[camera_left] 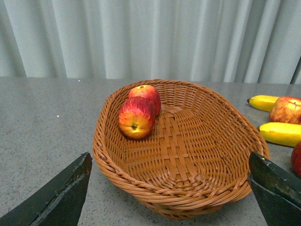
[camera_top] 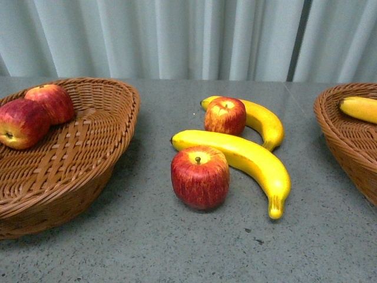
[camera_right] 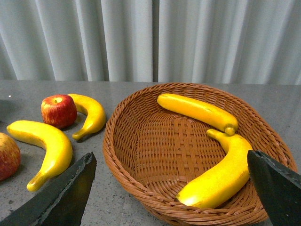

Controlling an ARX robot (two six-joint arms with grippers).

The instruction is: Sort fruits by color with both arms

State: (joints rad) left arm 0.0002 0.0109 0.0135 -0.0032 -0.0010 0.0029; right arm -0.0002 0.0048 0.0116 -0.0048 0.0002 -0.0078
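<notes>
Four fruits lay loose on the table [camera_top: 147, 247]. A near apple [camera_top: 200, 177] stood just beside a near banana [camera_top: 241, 159] that curved behind it. Past them a far apple [camera_top: 225, 115] leaned against a far banana [camera_top: 265, 121]. From my left gripper [camera_left: 169, 157] this group sat off to the right, just past the basket's right rim. From my right gripper [camera_right: 170, 157] it sat off to the left.

My left jaws were spread wide and held nothing. The left basket [camera_left: 188, 193] lay straight ahead of them, framed between the two fingers [camera_left: 56, 197]. Two red fruits rested inside it, on the side away from the jaws and touching each other. The front apple [camera_left: 136, 117] was tipped over with one end turned toward the jaws, and the rear apple [camera_left: 146, 96] sat just behind it.

My right jaws were spread just as wide, also empty. The right basket [camera_right: 117, 155] lay ahead of them, between the fingers [camera_right: 277, 188]. A straight banana [camera_right: 197, 111] lay across its far part. A curved banana [camera_right: 221, 174] lay along the wall closer to the jaws. Their ends came close together, but I could not tell whether they touched.

A pale curtain [camera_top: 177, 35] hung behind the table.
</notes>
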